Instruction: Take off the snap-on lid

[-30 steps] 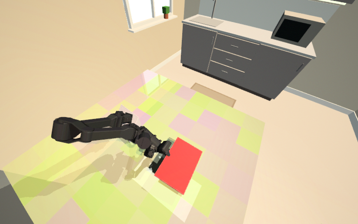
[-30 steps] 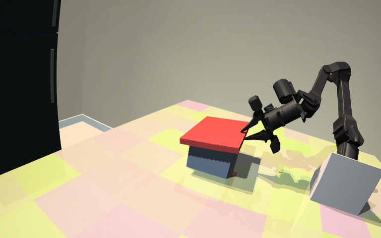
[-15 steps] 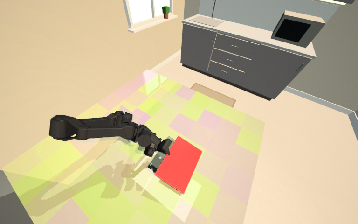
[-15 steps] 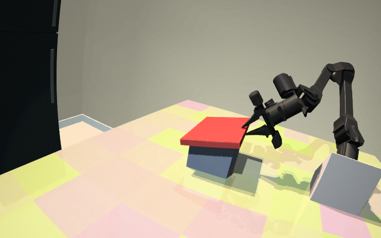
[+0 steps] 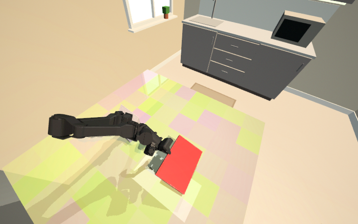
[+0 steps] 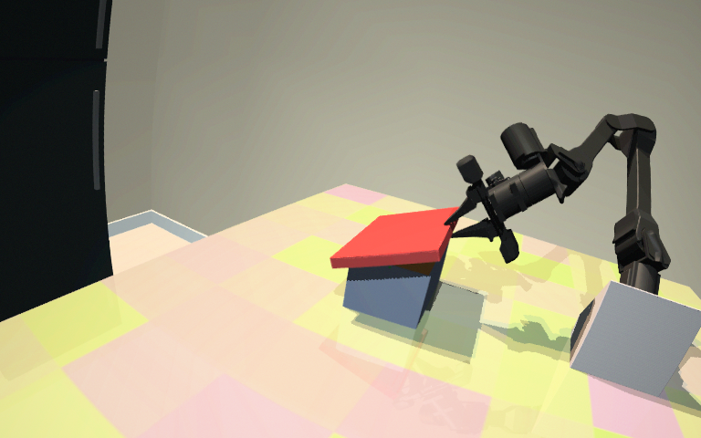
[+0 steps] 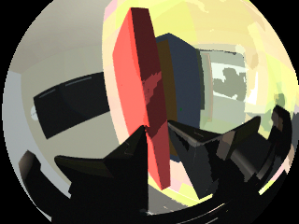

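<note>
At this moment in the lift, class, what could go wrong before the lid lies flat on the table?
1. The gripper pinches only one edge of the red lid, so the lid may slip or swing.
2. The lid is tilted, its far edge resting on the blue box; pulling could drag or tip the box.
3. Released while tilted, the lid might land on edge or flip over.
</note>
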You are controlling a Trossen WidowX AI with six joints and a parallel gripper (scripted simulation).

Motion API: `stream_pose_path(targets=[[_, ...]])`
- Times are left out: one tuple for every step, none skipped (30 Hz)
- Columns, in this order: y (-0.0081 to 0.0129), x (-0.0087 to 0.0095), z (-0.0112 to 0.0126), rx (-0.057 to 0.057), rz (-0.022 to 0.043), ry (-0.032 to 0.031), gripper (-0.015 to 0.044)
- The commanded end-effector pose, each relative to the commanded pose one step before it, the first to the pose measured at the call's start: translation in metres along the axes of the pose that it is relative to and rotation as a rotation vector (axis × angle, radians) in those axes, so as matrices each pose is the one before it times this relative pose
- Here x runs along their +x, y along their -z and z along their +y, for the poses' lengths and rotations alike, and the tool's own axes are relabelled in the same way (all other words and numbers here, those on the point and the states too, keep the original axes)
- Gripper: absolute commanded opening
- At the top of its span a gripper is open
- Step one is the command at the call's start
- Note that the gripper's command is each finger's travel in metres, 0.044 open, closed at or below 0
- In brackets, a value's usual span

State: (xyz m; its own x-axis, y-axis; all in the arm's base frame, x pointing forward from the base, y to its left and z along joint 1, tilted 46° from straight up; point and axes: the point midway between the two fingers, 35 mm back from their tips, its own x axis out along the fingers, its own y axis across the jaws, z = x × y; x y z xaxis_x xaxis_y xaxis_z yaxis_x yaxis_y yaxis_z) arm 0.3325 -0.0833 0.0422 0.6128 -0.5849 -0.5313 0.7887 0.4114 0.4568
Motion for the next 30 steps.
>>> stream_pose_path(targets=[[-0.00208,-0.00417,0.01354,0.0135,-0.00124,-0.02584,0.0],[0.0,-0.00041,0.00137,0.0,0.00002,-0.00002,0.0],[0.0,-0.00041,0.00137,0.0,0.00002,-0.00002,0.0],[0.0,-0.00044,0.00135,0.0,0.00002,-0.00002,0.0],[0.0,-0.0005,0.00128,0.0,0.00003,-0.00001,0.0],[0.0,-0.00065,0.00113,0.0,0.00003,-0.00001,0.0],[0.00001,-0.00077,0.00105,0.0,0.00004,0.0,0.0],[0.00001,-0.00081,0.00103,0.0,0.00004,0.0,0.0],[0.00001,-0.00084,0.001,0.0,0.00004,0.0,0.0],[0.00001,-0.00084,0.00101,0.0,0.00004,0.0,0.0],[0.00001,-0.00084,0.00101,0.0,0.00004,0.0,0.0],[0.00001,-0.00084,0.00101,0.0,0.00004,0.0,0.0],[0.00001,-0.00084,0.00101,0.0,0.00004,0.0,0.0],[0.00001,-0.00084,0.00101,0.0,0.00004,0.0,0.0],[0.00001,-0.00084,0.00101,0.0,0.00004,0.00001,0.0],[0.00001,-0.00084,0.001,0.0,0.00004,0.00001,0.0],[0.00001,-0.00084,0.001,0.0,0.00004,0.00001,0.0],[0.00001,-0.00084,0.001,0.0,0.00004,0.00001,0.0],[0.00001,-0.00084,0.001,0.0,0.00004,0.00001,0.0],[0.00001,-0.00084,0.001,0.0,0.00004,0.00001,0.0],[0.00001,-0.00084,0.001,0.0,0.00004,0.00001,0.0],[0.00001,-0.00084,0.001,0.0,0.00004,0.00001,0.0],[0.00001,-0.00084,0.001,0.0,0.00004,0.00001,0.0],[0.00001,-0.00084,0.001,0.0,0.00004,0.00001,0.0],[0.00001,-0.00084,0.001,0.0,0.00004,0.00001,0.0],[0.00001,-0.00084,0.001,0.0,0.00004,0.00001,0.0],[0.00001,-0.00084,0.001,0.0,0.00004,0.00001,0.0],[0.00001,-0.00084,0.001,0.0,0.00004,0.00001,0.0],[0.00001,-0.00084,0.001,0.0,0.00004,0.00001,0.0],[0.00001,-0.00084,0.001,0.0,0.00004,0.00001,0.0]])
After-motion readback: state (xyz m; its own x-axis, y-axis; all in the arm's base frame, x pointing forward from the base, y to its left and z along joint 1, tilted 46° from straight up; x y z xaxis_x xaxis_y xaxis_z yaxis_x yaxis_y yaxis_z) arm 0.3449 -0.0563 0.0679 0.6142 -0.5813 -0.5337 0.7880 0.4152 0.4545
